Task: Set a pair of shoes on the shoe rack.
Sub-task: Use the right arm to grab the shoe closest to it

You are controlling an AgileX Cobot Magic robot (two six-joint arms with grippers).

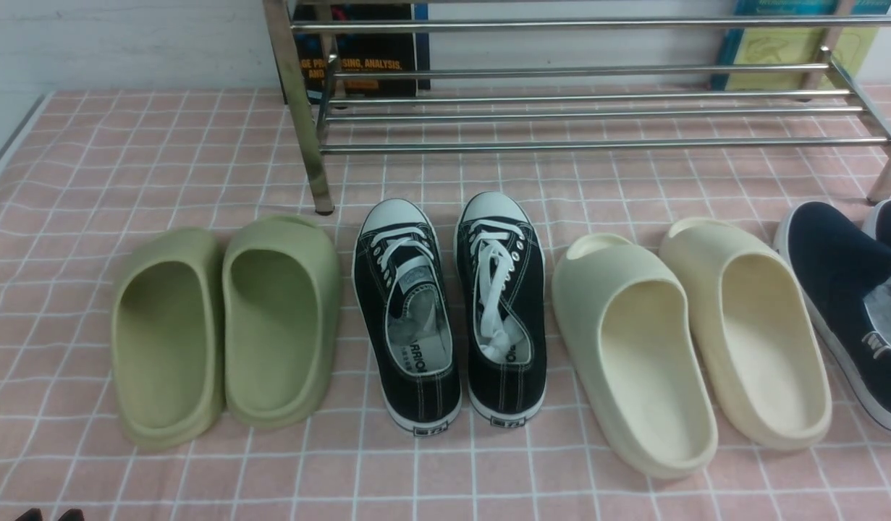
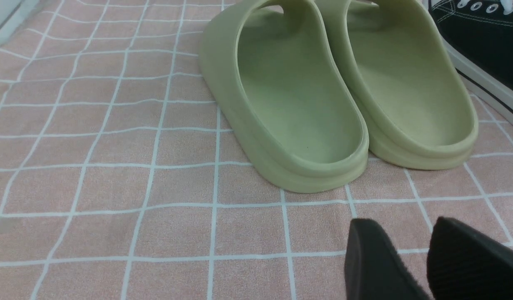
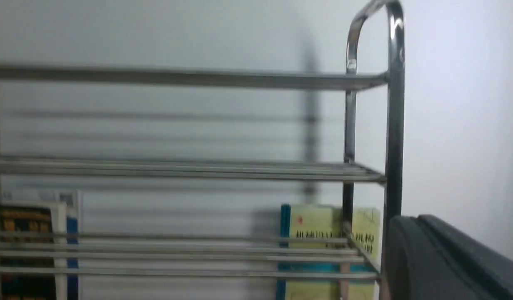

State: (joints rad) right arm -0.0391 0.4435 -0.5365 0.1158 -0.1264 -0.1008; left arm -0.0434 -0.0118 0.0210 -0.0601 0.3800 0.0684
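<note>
- Two navy shoes (image 1: 843, 289) sit on the surface (image 1: 163, 145) before the shoe rack (image 1: 561, 145), far right, so we judge them within our right arm's reach.
- Right fingers (image 3: 439, 258) closed, empty; left fingers (image 2: 377, 266) slightly parted, empty.

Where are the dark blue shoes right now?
In the front view, the dark blue shoes sit at the far right edge of the pink cloth, beside the cream slides and in front of the shoe rack.
</note>
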